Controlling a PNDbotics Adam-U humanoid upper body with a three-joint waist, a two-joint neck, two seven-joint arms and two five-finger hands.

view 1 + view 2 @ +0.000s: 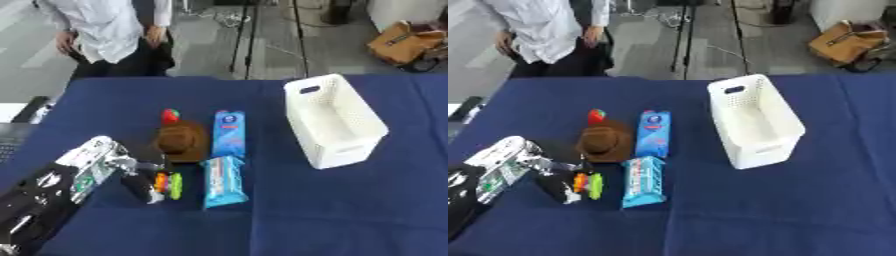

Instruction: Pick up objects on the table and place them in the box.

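The tabletop (350, 210) is covered in dark blue cloth. A white perforated box (333, 120) stands on its right half, long axis running away from the camera, a handle slot in the far end wall; its inside looks empty as far as can be seen.

To the left of the box, well apart from it, lies a cluster of objects:

- A brown hat-shaped object (182, 141) sits near the middle of the cluster.
- A small red item with a green top (171, 116) lies just behind the hat, touching or nearly touching it.
- A tall blue carton (229, 132) lies flat just to the right of the hat, pointing away from the camera.
- A light blue packet (224, 181) lies in front of the carton, its far end touching or just beside the carton's near end.
- A small toy in orange and lime green (169, 184) lies left of the packet, in front of the hat.

The left hand (131, 172) enters from the lower left on a silver and black arm. Its dark fingers (143, 189) reach down beside the orange-green toy — touching it or just beside it; whether they are curled round it cannot be told. The hat and the packet flank the toy closely on two sides.

Between cluster and box there is bare cloth.
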